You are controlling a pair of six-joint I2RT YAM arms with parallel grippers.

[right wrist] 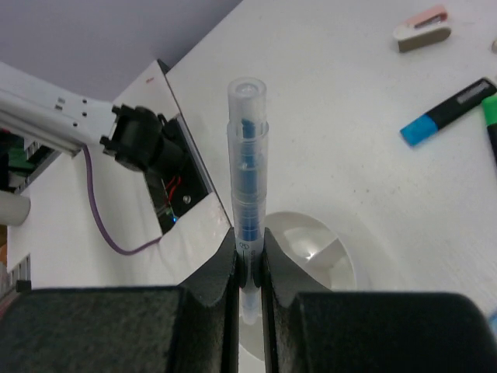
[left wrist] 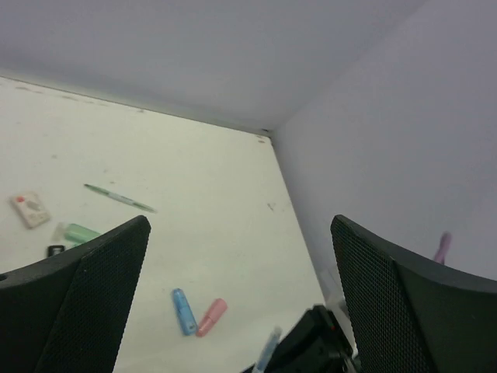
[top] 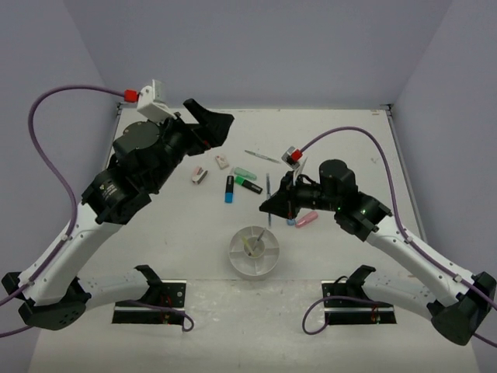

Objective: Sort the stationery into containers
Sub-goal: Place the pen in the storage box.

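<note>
right pincer (right wrist: 248,260) pinching blue pen (right wrist: 247,155) near its middle, above white dish (right wrist: 307,225) rim. left pincer (left wrist: 239,233) spread wide, empty. risk: thin grip lets pen swivel; released here, probably straddles rim, rolls onto tabletop (right wrist: 349,101). wedge beneath unclear.

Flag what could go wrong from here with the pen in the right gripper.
1. The right gripper pinches the clear-barrelled blue pen near its middle, with both ends sticking out; it could pivot or slip in the grip.
2. The round white plastic dish, split into wedges, lies close by; a long pen released there may land across a divider or the rim and roll out.
</note>
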